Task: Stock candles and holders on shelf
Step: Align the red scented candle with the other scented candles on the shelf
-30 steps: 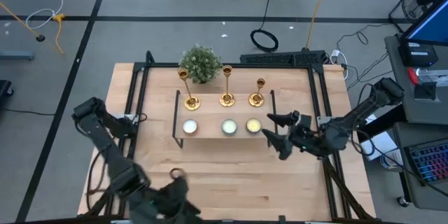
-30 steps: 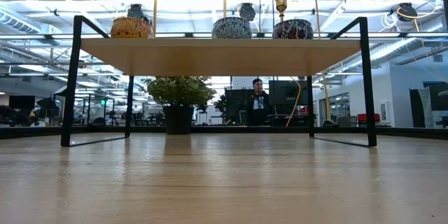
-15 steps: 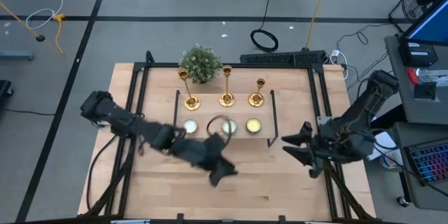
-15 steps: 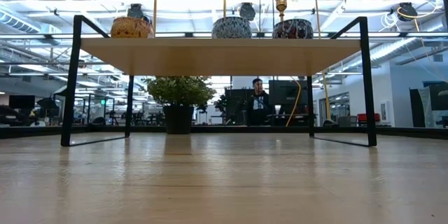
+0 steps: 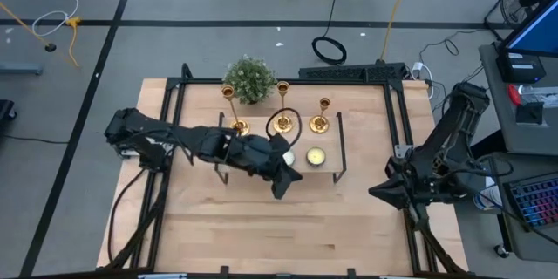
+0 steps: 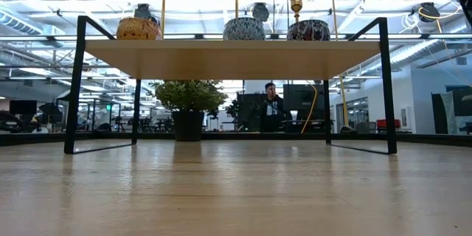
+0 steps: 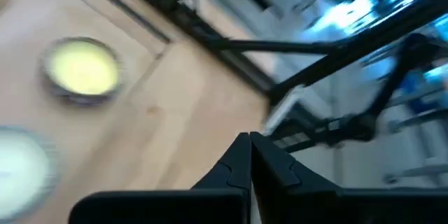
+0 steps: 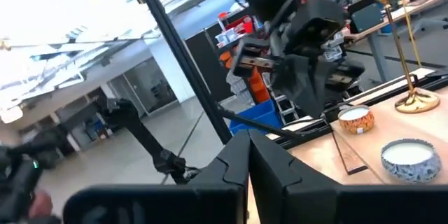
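Gold holders (image 5: pixel 282 124) and squat, seemingly pale candles (image 5: pixel 316 157) line the shelf (image 5: pixel 336 120); left gripper (image 5: pixel 281 187) pinched closed, empty.

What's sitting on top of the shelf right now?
On the shelf: three gold holders in the back row, candles in front. The high view shows only the right candle clearly; the left gripper covers the others. The low view shows all three.
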Controlling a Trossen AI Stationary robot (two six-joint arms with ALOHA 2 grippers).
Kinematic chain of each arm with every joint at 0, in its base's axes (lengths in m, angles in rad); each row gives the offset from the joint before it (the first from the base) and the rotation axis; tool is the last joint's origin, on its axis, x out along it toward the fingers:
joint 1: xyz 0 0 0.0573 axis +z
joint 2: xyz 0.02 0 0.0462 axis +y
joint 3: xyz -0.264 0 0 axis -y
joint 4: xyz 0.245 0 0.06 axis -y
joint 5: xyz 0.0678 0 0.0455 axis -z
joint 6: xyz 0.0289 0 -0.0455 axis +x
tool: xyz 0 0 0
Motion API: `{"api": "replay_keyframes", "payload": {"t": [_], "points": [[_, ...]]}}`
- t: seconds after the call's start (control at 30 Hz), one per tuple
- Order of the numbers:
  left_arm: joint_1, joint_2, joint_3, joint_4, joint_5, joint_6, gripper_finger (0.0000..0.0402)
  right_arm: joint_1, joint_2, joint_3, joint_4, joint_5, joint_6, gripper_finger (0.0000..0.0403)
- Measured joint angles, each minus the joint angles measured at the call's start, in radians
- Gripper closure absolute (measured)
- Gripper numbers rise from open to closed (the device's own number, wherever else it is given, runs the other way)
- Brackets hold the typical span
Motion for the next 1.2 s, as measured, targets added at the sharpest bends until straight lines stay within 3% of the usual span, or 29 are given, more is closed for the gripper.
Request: {"api": "replay_keyframes", "payload": {"t": [0.27,0.37,0.43,0.53,0.73,0.93,1.07,1.2], "points": [[0.031,0.136,0.316,-0.386,-0.009,0.173,0.0400,0.005,-0.053,0.000,-0.138,0.101,0.001,0.0401],[0.023,0.196,0.419,-0.550,-0.031,0.178,0.0400,-0.039,-0.064,0.000,-0.163,0.103,0.000,0.0402],[0.006,0.204,0.456,-0.563,-0.081,0.178,0.0400,-0.086,-0.068,0.000,-0.196,0.091,0.017,0.0402],[-0.026,0.186,0.483,-0.559,-0.159,0.166,0.0400,-0.195,-0.083,0.006,-0.292,-0.022,0.097,0.0402],[-0.085,0.132,0.489,-0.607,-0.261,0.141,0.0400,-0.487,0.005,0.145,-0.695,-0.353,0.289,0.0402],[-0.134,0.081,0.490,-0.706,-0.326,0.106,0.0400,-0.720,0.222,0.355,-0.827,-0.664,0.203,0.0402],[-0.180,0.056,0.490,-0.746,-0.358,0.110,0.0400,-0.789,0.386,0.529,-0.956,-0.759,0.130,0.0403],[-0.223,0.044,0.489,-0.775,-0.386,0.090,0.0401,-0.832,0.531,0.669,-1.143,-0.773,0.122,0.0403]]}}
